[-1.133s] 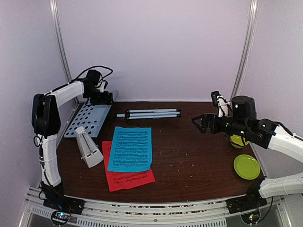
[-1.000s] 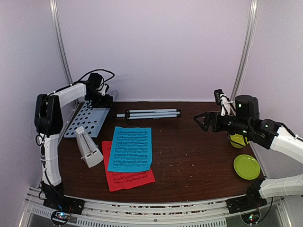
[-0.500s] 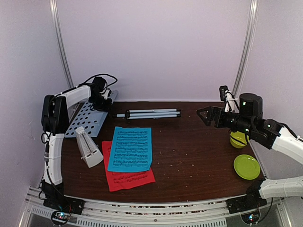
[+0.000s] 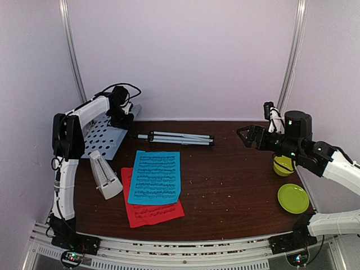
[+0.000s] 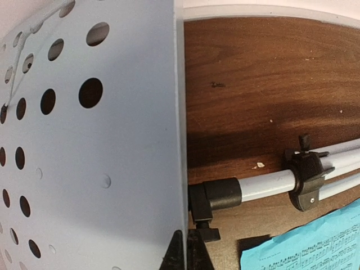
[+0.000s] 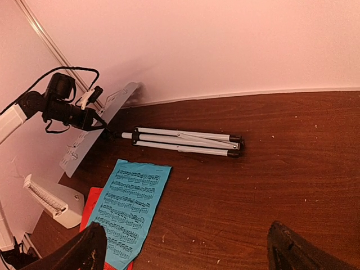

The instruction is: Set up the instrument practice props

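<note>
Jaws of left gripper clamp the edge of the perforated music-stand desk at rear left, holding it tilted, likely to raise its flat-lying tripod; right gripper hovers empty, jaws wide apart.

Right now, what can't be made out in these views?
Red sheet: top view, mostly under the blue sheet.
Green dish: top view, partly behind the right arm.
Tripod: left wrist view, its joint hidden behind the music-stand desk.
Metronome: markings too small in any view.
</note>
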